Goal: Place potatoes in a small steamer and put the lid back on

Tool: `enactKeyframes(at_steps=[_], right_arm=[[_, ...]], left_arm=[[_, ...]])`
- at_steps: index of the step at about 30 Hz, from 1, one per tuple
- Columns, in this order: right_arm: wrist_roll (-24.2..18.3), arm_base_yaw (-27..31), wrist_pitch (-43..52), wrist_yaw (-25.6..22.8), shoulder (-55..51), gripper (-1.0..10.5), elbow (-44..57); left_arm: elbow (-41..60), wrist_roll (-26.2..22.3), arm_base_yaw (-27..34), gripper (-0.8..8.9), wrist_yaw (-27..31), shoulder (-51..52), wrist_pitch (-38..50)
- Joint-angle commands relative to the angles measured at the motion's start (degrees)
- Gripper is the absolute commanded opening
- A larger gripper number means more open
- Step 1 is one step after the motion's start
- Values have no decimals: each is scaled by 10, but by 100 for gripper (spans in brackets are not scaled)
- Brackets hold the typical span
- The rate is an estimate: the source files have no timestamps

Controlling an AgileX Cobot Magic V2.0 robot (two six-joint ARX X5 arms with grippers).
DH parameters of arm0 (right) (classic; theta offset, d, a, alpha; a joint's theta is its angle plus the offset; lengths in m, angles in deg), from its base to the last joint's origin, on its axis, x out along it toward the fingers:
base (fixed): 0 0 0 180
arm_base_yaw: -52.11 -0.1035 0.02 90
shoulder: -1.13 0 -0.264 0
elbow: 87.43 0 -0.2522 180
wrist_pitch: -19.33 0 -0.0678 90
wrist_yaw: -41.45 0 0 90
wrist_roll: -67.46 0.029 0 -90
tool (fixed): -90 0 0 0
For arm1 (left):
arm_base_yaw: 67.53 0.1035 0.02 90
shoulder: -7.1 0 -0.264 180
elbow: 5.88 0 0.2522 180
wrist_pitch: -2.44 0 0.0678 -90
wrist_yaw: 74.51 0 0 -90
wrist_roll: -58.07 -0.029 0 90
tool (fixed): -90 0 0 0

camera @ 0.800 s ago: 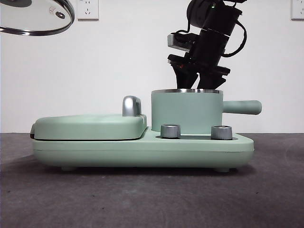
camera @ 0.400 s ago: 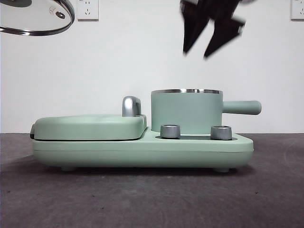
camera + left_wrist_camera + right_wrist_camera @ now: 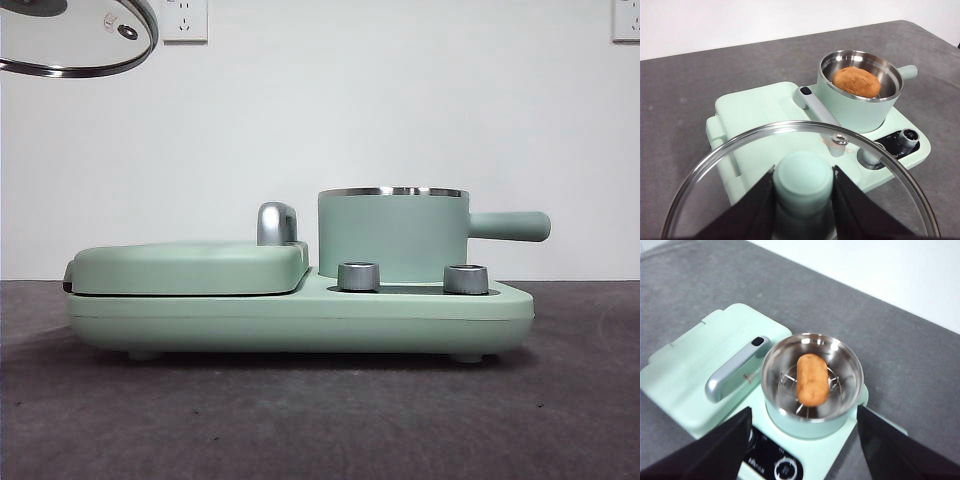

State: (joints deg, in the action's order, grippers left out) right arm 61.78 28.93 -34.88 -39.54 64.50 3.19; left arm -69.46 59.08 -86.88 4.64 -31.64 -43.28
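While lying on the wire rack inside the small steamer point(image 3: 812, 385), shows as one orange-brown oval potato point(image 3: 812, 379) with rough, matte skin. Mint-green cylinder, bright steel rim, straight side handle. Held high at the upper left of the front view: the lid point(image 3: 78, 38), round glass with a steel rim, its smooth mint knob pinched between the left gripper point(image 3: 804, 200) jaws. Well above the pot, right gripper point(image 3: 804, 450), black jaws spread wide, holding nothing

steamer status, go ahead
Left gripper shut on lid, held high, off to the side. Right gripper open, above steamer. Potato inside on rack. Nothing blocking the rim.
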Motion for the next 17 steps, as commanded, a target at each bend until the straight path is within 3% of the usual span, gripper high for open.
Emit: enactKeyframes(at_steps=[1,7,17], right_arm=[[13,-2,15,0,-48,321,48],[14,-3,16,0,-151,321,153],[53,-3,5,-2,-291,302,261]], left_arm=[[-8,8,-2,15,-11,-8,16],[-8,8,-4,15,-31,-30,35],[-8,6,-39,15,-34,-106,174]])
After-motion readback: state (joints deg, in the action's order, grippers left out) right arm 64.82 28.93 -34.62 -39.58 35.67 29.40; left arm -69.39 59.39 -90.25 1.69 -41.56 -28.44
